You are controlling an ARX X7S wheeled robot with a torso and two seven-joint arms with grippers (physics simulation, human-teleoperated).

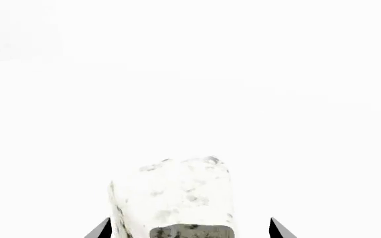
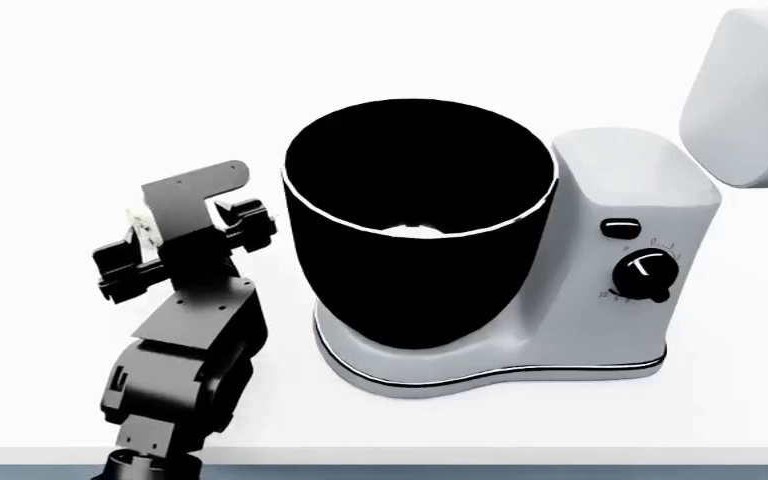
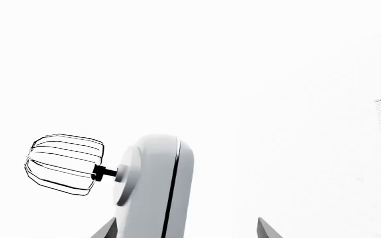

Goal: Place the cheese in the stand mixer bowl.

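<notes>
The cheese, a pale speckled chunk, sits between the fingertips of my left gripper. The jaws stand wide, one tip close to the cheese and the other clearly apart from it. In the head view the left gripper is left of the stand mixer bowl, and a bit of the cheese shows behind it. The bowl is deep, glossy black and sits on the mixer base. My right gripper is open and empty, and out of the head view.
The light grey mixer body with a black dial stands right of the bowl. Its tilted-up head is above at the right, also in the right wrist view with a wire whisk. The table front edge is near.
</notes>
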